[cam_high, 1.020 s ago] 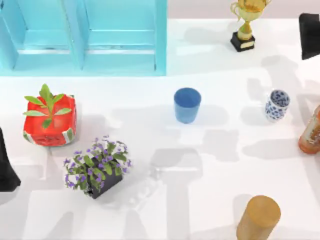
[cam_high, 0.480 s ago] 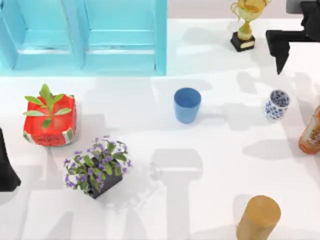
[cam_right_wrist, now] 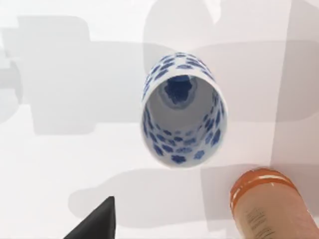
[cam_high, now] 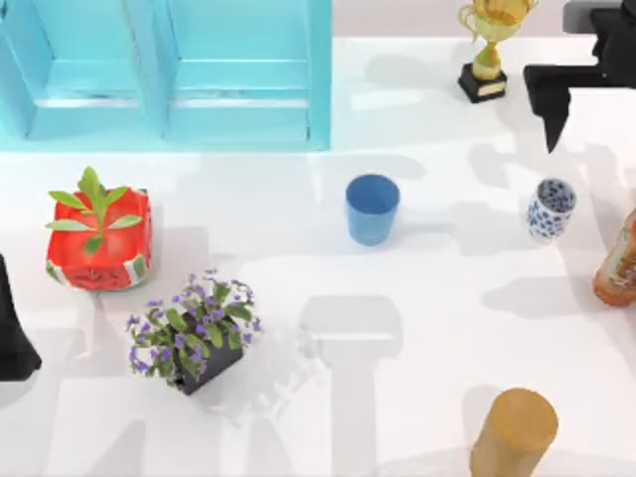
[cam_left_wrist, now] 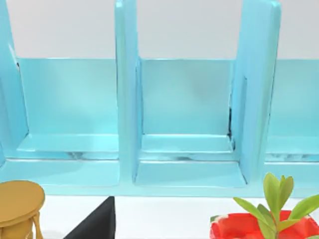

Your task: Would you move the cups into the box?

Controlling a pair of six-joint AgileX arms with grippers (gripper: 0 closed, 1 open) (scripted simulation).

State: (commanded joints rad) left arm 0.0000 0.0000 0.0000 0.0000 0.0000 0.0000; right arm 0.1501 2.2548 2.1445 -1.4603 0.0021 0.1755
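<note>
Two cups are seen upright on the white bench (cam_high: 427,328): the plain blue tapered tumbler (cam_high: 373,209) near the middle and the white cup with a dark-blue pattern (cam_high: 551,209) toward the right, both well apart from the large light turquoise divided box (cam_high: 320,75) at the far left. The right gripper (cam_high: 556,99) is held beyond the patterned cup, beside a gold trophy (cam_high: 490,45); whether it is open cannot be told. The left arm (cam_high: 12,333) is parked at the left edge.

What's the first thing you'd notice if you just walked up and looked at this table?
Probably the big turquoise box with dividers, at the table's far left. Then the blue cup alone in the middle, and the white cup with blue spots to its right, with the right pincer just beyond it. The left arm is parked at the left edge.
</note>
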